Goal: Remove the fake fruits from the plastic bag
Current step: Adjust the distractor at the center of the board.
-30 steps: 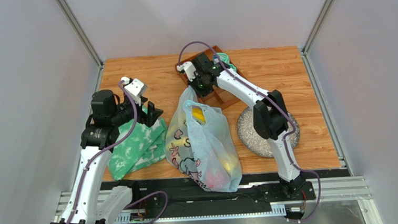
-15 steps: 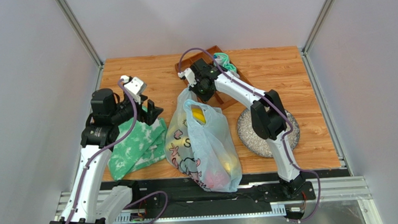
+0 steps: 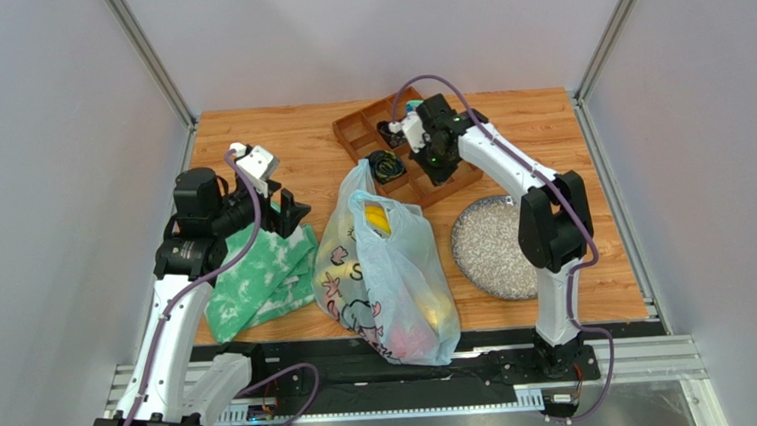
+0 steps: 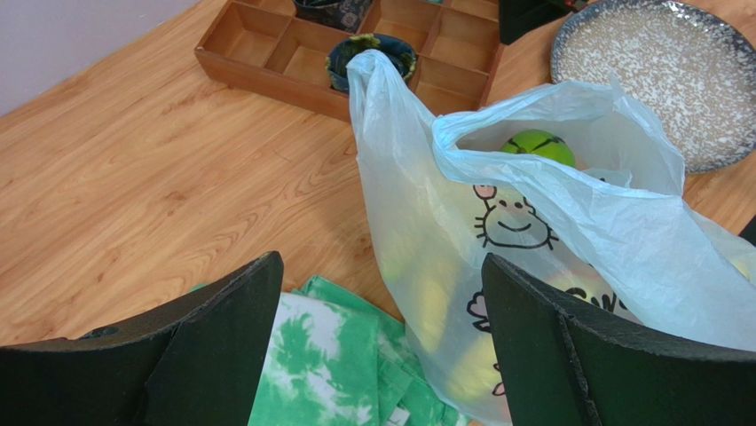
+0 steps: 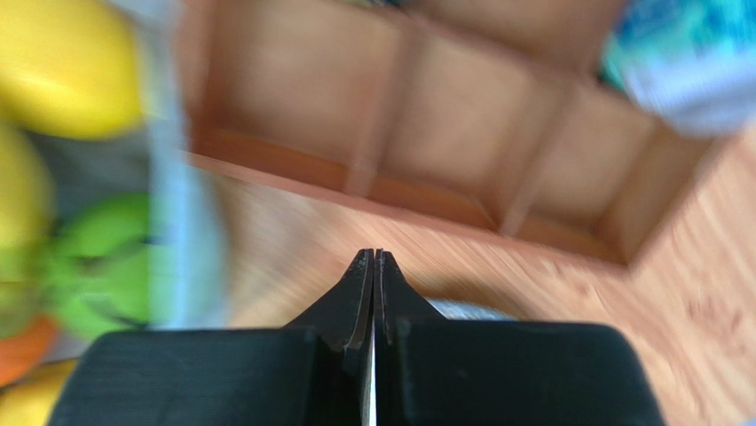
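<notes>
Plastic bag (image 3: 387,273) lies on the surface (image 3: 248,147) w/ the fake fruits (image 3: 377,217) all inside, none out yet. Left of the bag, left pincer (image 4: 381,262) hovers over the cloth (image 3: 257,282), jaws wide apart, facing the bag's side. Beyond the bag, right pincer (image 5: 374,257), tips pressed together & empty, has swung from over the bag's mouth rightward above the wooden tray (image 3: 357,134); prob. an abandoned reach, so no progress.

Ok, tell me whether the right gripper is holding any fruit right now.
No: in the right wrist view the right gripper has its jaws pressed flat together with nothing between them.
</notes>
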Motion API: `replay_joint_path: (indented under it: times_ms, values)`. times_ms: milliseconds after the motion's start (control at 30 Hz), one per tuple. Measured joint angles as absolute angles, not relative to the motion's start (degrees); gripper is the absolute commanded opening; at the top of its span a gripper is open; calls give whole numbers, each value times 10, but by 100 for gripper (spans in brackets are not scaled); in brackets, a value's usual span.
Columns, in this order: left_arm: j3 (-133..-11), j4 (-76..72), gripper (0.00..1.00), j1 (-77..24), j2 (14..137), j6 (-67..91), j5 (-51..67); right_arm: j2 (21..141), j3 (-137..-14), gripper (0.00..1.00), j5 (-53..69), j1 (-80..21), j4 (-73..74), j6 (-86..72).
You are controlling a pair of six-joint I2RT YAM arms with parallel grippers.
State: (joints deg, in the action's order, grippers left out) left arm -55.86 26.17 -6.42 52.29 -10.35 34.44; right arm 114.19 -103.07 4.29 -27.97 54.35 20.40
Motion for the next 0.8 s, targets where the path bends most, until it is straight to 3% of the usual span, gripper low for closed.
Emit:
replay_joint_path:
  times_ms: [267,467,800]
  values:
    - [-559,261,92,-64,525,-103,344,1221,-1075,0,19,-181,565,221]
    - [-559,269,92,-64,532,-106,344,1274,-1151,0,17,-179,565,232]
    - [-559,279,92,-64,539,-109,340,1264,-1147,0,52,-191,578,242]
